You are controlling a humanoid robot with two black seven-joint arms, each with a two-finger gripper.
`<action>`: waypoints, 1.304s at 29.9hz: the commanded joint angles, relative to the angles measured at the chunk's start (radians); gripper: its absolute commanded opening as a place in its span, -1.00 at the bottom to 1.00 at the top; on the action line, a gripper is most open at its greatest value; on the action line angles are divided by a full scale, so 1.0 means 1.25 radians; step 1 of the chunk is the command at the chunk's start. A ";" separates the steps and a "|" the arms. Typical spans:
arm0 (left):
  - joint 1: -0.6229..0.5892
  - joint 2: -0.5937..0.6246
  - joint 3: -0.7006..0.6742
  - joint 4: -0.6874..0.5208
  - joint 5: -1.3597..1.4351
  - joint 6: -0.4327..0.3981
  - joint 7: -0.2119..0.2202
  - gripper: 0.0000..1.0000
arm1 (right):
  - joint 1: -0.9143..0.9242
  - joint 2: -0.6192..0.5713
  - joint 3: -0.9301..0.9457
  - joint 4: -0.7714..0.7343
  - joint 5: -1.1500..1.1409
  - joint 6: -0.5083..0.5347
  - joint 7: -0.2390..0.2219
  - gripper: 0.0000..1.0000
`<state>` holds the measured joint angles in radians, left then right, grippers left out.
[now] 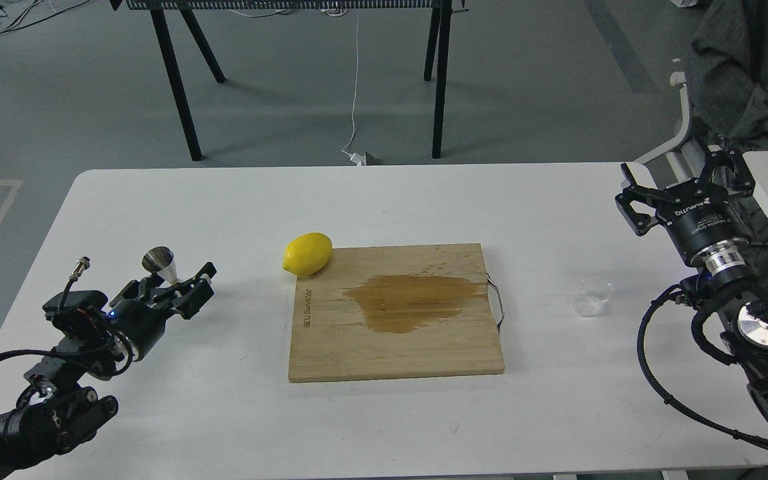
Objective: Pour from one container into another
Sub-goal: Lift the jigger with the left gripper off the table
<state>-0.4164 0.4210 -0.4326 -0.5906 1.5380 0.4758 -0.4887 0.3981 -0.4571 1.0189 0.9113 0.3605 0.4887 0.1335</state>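
The steel hourglass jigger [159, 261] stands upright near the table's left side. My left gripper [175, 279] is open right at its foot, one finger on each side, and hides its lower cone. Whether a finger touches it I cannot tell. The small clear cup [594, 295] sits on the table to the right of the cutting board. My right gripper [683, 181] is open and holds nothing, well behind the cup near the table's right edge.
A bamboo cutting board [331, 347] with a wet brown stain and a wire handle lies mid-table. A lemon [307, 254] rests at its far left corner. A seated person [751, 73] is at the back right.
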 commanded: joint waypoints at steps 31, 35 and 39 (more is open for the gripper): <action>-0.026 -0.040 0.031 0.110 0.000 0.000 0.000 -0.02 | -0.006 0.000 0.001 0.000 0.000 0.000 0.001 0.99; -0.036 -0.041 0.058 0.129 -0.004 0.000 0.000 -0.13 | -0.006 0.000 0.002 0.000 0.000 0.000 0.000 0.99; -0.039 -0.041 0.058 0.130 -0.004 0.000 0.000 -0.23 | -0.006 0.000 0.002 -0.001 0.000 0.000 0.001 0.99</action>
<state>-0.4632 0.3698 -0.3620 -0.4302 1.5326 0.4764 -0.4887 0.3911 -0.4571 1.0216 0.9112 0.3605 0.4887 0.1335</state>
